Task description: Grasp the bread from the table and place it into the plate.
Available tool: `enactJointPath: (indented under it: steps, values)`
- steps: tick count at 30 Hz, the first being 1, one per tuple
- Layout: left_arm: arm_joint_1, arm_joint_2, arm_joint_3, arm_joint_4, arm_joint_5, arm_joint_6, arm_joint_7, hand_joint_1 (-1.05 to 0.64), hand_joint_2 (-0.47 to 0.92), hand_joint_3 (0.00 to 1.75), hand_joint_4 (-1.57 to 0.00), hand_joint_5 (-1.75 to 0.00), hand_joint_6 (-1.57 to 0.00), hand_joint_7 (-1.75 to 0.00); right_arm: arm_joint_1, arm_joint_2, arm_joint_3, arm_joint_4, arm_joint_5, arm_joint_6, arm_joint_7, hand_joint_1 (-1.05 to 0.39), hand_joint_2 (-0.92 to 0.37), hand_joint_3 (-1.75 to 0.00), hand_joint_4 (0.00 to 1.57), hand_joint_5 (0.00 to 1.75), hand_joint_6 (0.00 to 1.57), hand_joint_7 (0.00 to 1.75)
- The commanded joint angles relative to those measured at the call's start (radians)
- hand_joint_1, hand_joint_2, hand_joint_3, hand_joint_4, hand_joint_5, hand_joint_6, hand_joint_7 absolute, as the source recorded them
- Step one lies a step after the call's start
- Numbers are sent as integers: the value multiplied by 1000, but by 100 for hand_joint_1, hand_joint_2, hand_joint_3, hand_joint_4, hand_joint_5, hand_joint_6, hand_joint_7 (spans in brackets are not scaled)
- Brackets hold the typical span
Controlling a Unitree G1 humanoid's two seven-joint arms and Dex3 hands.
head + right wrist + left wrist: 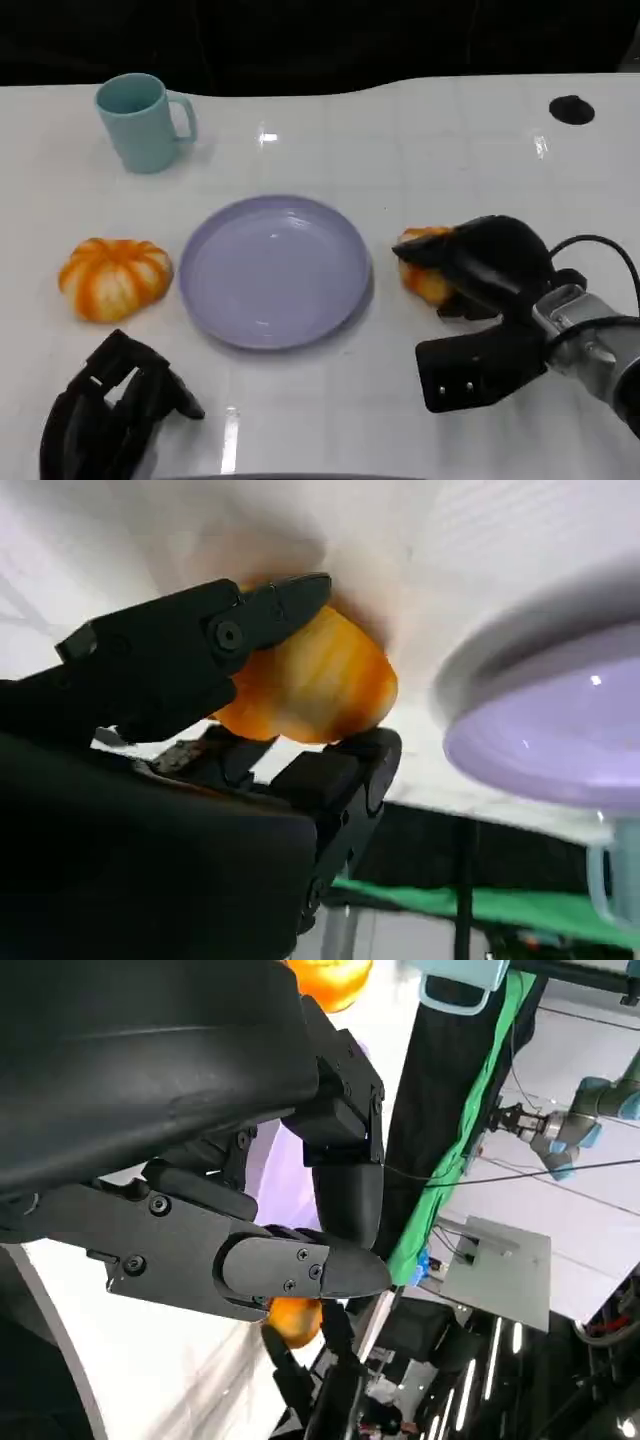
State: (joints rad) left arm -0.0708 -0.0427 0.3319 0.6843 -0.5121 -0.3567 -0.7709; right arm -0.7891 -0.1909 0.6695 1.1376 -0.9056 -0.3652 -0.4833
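Note:
The bread (pixel 422 268), a small orange-brown piece, is just right of the lilac plate (pixel 275 270). My right hand (pixel 490 262) covers it from the right. In the right wrist view black fingers (pixel 210 635) close in on the bread (pixel 315 685) from one side and the thumb from the other, but the hand does not yet grip it beside the plate (pixel 550 730). I cannot tell whether the bread still touches the table. My left hand (pixel 115 405) hovers near the front left edge, fingers curled in on nothing.
An orange-and-white pumpkin-shaped item (pixel 115 278) sits left of the plate. A teal mug (pixel 140 122) stands at the back left. A black round spot (pixel 571 109) marks the far right of the table. The plate holds nothing.

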Motion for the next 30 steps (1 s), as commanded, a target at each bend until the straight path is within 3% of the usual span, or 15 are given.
enactJointPath:
  steps: [1,2,3,5,6,7,8,9,10,11,15,19,22,27,30]
  values:
    - [13,9,0,-21,-3,10,3,-59,92,24,-64,-175,-51,-155,-1,-23,4,30,0,-67,-145,-15,-88,0,116,47,114,6]
    - [13,8,1,-21,-3,7,3,-58,92,24,-64,-175,-51,-154,-3,-24,8,36,-4,-73,-166,-18,-89,-1,100,91,120,4]
    - [13,7,1,-21,-2,5,3,-58,92,24,-64,-175,-51,-154,-5,-23,11,42,-7,-77,-179,-20,-90,-1,88,123,123,3]
    - [12,6,2,-19,-4,5,0,-58,92,24,-64,-175,-51,-154,-7,-23,17,51,-14,-93,-222,-20,-91,-2,74,160,132,6]
    - [11,7,2,-18,-5,7,-1,-58,92,24,-64,-175,-51,-155,-8,-23,20,55,-19,-100,-244,-19,-92,-3,71,167,135,8]
    - [10,7,2,-19,-5,9,-1,-59,92,24,-64,-175,-51,-155,-9,-23,22,58,-22,-107,-262,-19,-92,-9,69,171,128,29]
    - [11,7,2,-20,-6,9,-2,-59,92,24,-65,-175,-51,-155,-9,-23,23,62,-24,-114,-278,-17,-91,-16,68,173,90,104]
    - [12,7,2,-22,-6,8,-2,-58,92,24,-65,-175,-51,-155,-10,-22,24,65,-26,-121,-294,-16,-91,-19,67,174,73,135]
    - [12,7,2,-22,-6,8,-2,-58,92,24,-65,-175,-51,-155,-11,-23,25,68,-27,-129,-307,-15,-90,-21,67,174,65,151]
    - [12,7,2,-21,-6,7,-2,-58,92,24,-65,-175,-51,-154,-13,-23,28,70,-29,-136,-326,-14,-89,-22,68,174,61,158]
    - [14,6,2,-23,-5,5,-3,-58,92,24,-65,-175,-52,-153,-15,-22,28,79,-25,-162,-383,-13,-86,-24,71,175,63,158]
    - [12,7,3,-20,-7,7,-7,-58,92,24,-65,-175,-52,-153,-20,-24,11,78,-3,-192,-403,-11,-78,-29,71,175,53,173]
    - [15,5,1,-24,-5,7,-2,-58,92,24,-65,-175,-52,-152,-22,-21,-19,70,27,-235,-413,-10,-63,-58,74,175,55,174]
    - [15,4,1,-24,-2,2,0,-57,92,25,-64,-175,-53,-152,-43,-6,-65,43,81,-301,-395,-7,-61,-70,81,175,60,175]
    - [10,7,0,-22,-5,14,-1,-58,92,24,-65,-175,-53,-152,-65,11,-83,18,109,-328,-360,-6,-53,-88,84,175,64,173]
